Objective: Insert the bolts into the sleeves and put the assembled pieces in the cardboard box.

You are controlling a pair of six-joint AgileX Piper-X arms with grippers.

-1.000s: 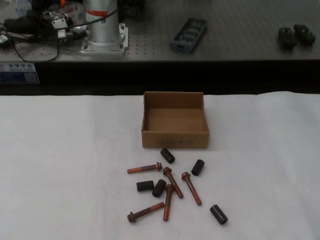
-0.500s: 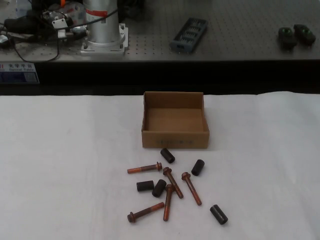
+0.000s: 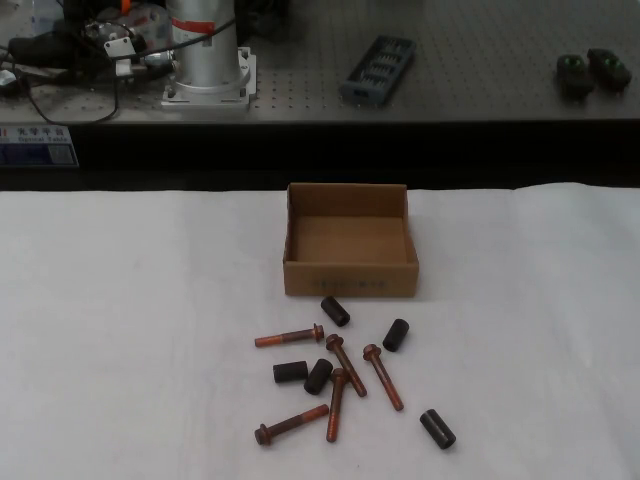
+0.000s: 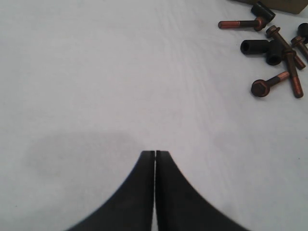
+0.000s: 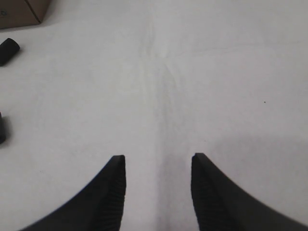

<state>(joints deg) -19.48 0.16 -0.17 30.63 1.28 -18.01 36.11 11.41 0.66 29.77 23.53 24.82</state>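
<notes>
Left tool (image 4: 155, 154) closed, bolts (image 4: 274, 82) lying well apart from it; right tool (image 5: 158, 160) open, sleeve (image 5: 7, 50) well apart.

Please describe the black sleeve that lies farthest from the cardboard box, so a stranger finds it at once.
Start at the open brown cardboard box on the white cloth. Before it lies a cluster of copper-coloured bolts and short black sleeves. The wanted sleeve lies alone at the cluster's near right edge, touching nothing.

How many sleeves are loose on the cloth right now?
5: one sleeve by the cardboard box, one right of it, two side by side among the bolts, one nearest the camera, apart. None seems hidden.
</notes>
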